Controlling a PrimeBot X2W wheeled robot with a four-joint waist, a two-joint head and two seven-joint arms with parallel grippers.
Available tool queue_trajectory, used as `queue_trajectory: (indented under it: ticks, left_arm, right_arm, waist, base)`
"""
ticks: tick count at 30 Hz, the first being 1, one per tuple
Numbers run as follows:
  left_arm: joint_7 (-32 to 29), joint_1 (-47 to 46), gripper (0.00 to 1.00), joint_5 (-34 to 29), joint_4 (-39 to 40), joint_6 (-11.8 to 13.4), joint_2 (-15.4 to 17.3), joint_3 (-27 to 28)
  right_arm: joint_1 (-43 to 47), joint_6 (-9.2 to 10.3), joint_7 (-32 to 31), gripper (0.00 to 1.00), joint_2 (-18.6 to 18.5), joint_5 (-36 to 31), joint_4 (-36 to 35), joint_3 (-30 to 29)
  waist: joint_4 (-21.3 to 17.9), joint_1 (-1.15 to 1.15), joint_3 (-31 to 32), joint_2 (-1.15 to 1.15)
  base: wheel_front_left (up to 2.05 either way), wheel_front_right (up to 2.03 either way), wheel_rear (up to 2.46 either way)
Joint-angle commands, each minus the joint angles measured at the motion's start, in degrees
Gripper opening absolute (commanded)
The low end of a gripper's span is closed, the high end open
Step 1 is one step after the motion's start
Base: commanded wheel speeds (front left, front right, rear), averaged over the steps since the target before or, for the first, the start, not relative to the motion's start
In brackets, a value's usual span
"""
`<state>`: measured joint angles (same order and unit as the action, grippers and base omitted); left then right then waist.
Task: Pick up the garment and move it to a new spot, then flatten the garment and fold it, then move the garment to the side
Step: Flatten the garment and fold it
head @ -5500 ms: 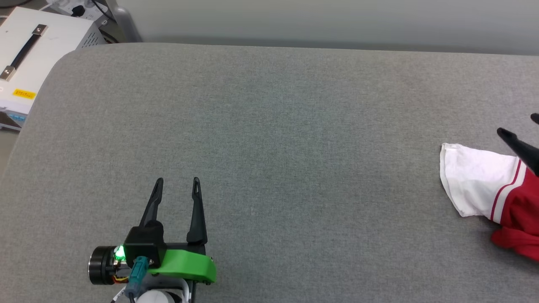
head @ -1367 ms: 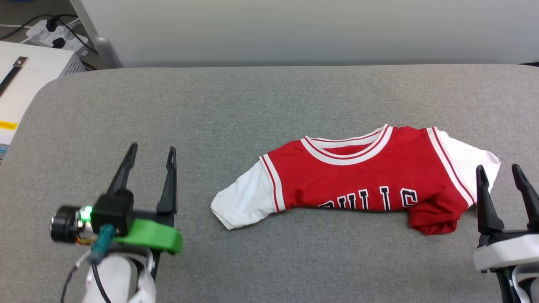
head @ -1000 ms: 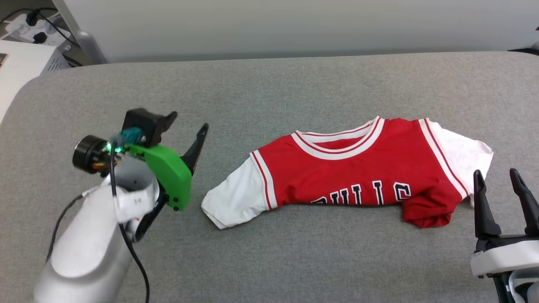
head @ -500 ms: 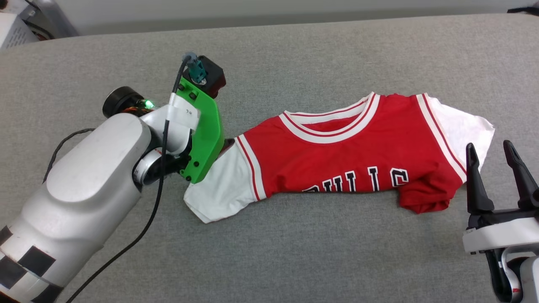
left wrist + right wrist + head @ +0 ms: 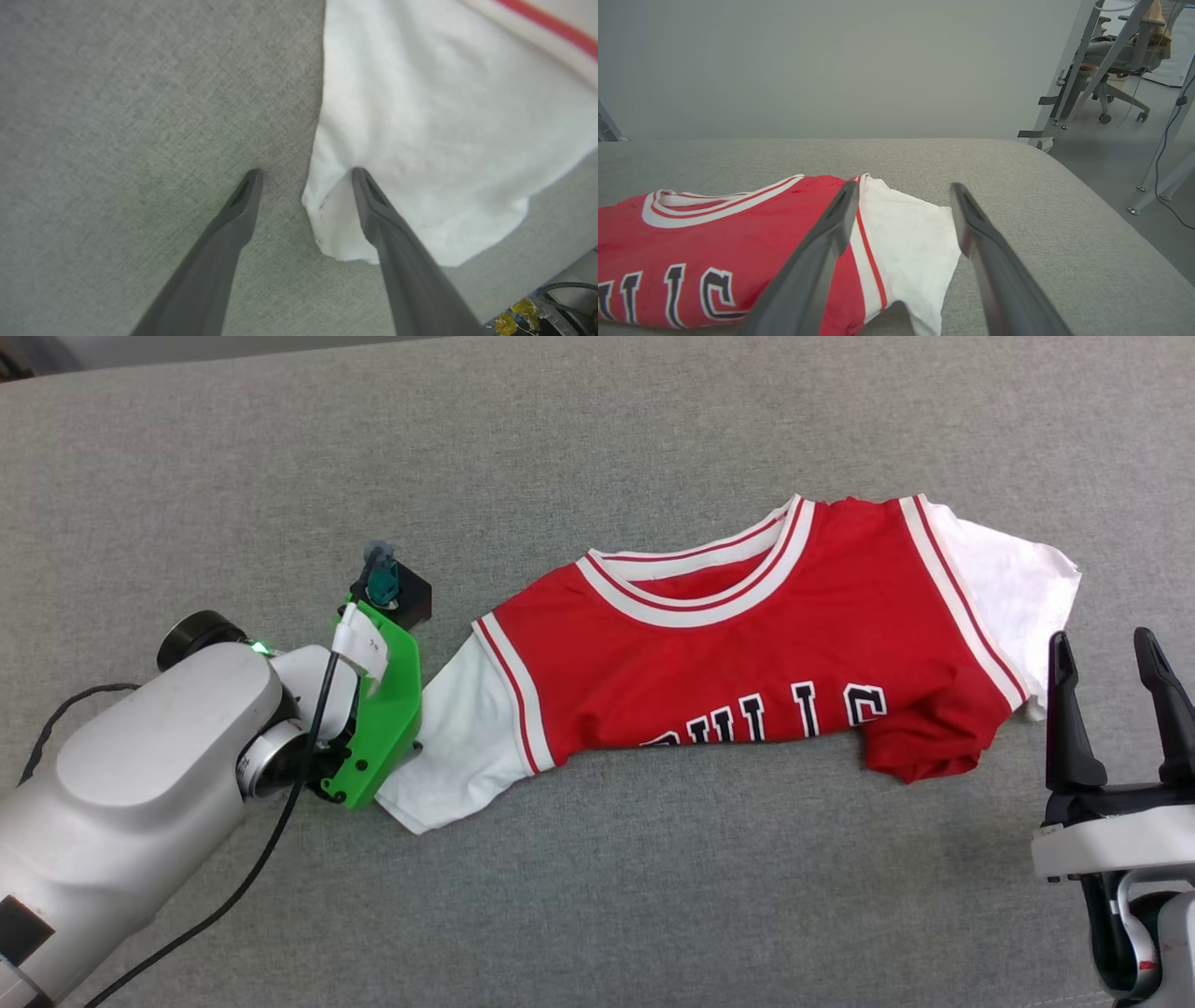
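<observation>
While the garment point(image 5: 747, 681) lies rumpled mid-tabletop point(image 5: 597, 915), hem bunched under, nothing's gripped. Pick-up, move done; flatten, fold, side-shift all left, I reckon. L claw point(image 5: 306, 171) wide open, tips down, straddling the edge of the white sleeve point(image 5: 420, 140); shirt body runs to its 2 o'clock in head view. R claw point(image 5: 1102, 639) open too, other sleeve point(image 5: 1008, 579) just beside at 11 o'clock.
</observation>
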<state>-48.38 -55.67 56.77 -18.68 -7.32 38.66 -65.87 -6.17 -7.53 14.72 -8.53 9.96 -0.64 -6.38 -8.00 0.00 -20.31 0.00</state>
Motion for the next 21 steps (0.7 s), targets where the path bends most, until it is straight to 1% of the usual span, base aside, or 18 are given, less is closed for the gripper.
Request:
queue_trajectory:
  ticks: [1, 3, 4, 7, 10, 14, 18, 21]
  left_arm:
    - [-0.33, 1.66, 1.0, 0.49, -0.74, -0.16, 0.25, -2.65]
    - [0.53, 2.09, 1.0, 0.51, -0.99, -0.16, 0.55, -4.01]
    - [1.58, 2.19, 0.0, 0.58, -1.15, -0.16, 0.59, -4.37]
    - [5.75, 1.59, 0.0, 0.02, -1.07, -0.16, 0.58, -4.79]
    - [11.35, -0.54, 0.0, -2.17, -0.2, -0.16, 0.86, -4.7]
    - [17.4, -2.85, 0.0, -3.04, 2.23, -0.16, 1.89, -3.1]
    - [21.21, -4.79, 0.0, -3.53, 4.47, -0.14, 3.29, -0.94]
    - [23.29, -6.1, 0.0, -4.37, 5.06, 0.72, 3.65, 0.43]
  right_arm:
    - [-1.36, 0.04, 0.28, 1.0, 0.19, -0.45, -0.37, 0.0]
    - [-1.7, 0.04, 0.28, 1.0, 0.36, -0.54, -0.35, 0.04]
    - [-1.82, 0.04, 0.28, 1.0, 0.45, -0.6, -0.32, 0.07]
    - [-1.82, 0.04, 0.28, 1.0, 0.51, -0.75, -0.2, -0.06]
    - [-1.32, 0.04, 0.28, 1.0, 0.37, -0.86, -0.27, -0.92]
    - [-0.36, 0.04, 0.28, 1.0, 0.49, -1.02, -0.86, -2.12]
    - [0.2, 0.04, 0.28, 1.0, 0.7, -1.16, -1.74, -2.87]
    - [-0.05, 0.04, 0.28, 1.0, 0.81, -1.25, -2.44, -2.82]
  waist:
    - [-0.22, 0.0, -0.49, 0.0]
    - [-0.26, 0.0, -0.65, 0.0]
    - [-0.25, 0.0, -0.62, 0.0]
    - [0.1, 0.0, -0.1, 0.0]
    - [0.9, 0.0, 0.87, 0.0]
    - [1.65, 0.0, 2.11, 0.0]
    - [1.76, 0.0, 2.48, 0.0]
    - [1.16, 0.0, 1.78, 0.0]
  base:
    - [0.0, 0.0, 0.0]
    - [0.0, 0.0, 0.0]
    - [0.0, 0.0, 0.0]
    - [0.0, 0.0, 0.0]
    - [0.0, 0.0, 0.0]
    - [0.0, 0.0, 0.0]
    - [0.0, 0.0, 0.0]
    - [0.0, 0.0, 0.0]
